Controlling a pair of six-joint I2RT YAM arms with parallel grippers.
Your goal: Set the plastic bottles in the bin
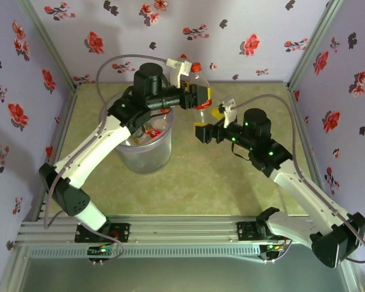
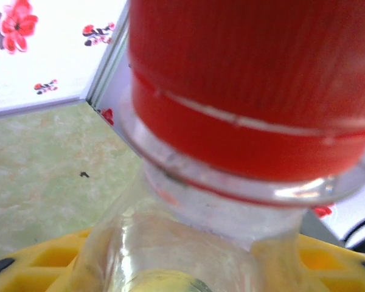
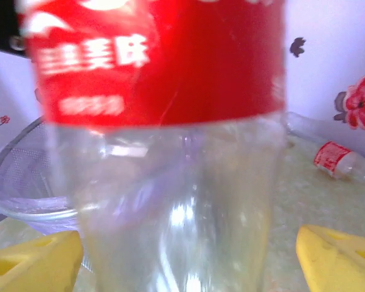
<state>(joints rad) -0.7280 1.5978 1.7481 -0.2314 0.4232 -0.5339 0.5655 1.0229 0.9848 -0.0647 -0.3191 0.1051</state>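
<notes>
1. Clear plastic bottle (image 1: 196, 78), red cap (image 2: 249, 79), red label (image 3: 158, 61): held upright in the air just right of the bin (image 1: 129, 159), not yet over its mouth.
2. Left gripper (image 1: 201, 96): appears pinched on the bottle's shoulder below the neck, with yellow pads (image 2: 42, 258) against both sides. The wrist view is too close to be certain.
3. Right gripper (image 1: 204, 129): jaws spread round the bottle's lower body, one pad standing clear of it. It is not gripping.
4. Bin: pale translucent bucket on the green table (image 1: 231, 182), already containing several bottles (image 1: 151, 131) with red labels.
5. Left to do: the held bottle must be carried over the bin and released. At least one more red-labelled bottle (image 3: 336, 160) lies on the table near the back wall. The task is judged well under way but unfinished.
6. Writing: white Chinese characters in two lines on the held bottle's label, too blurred to read. No brand is legible.
</notes>
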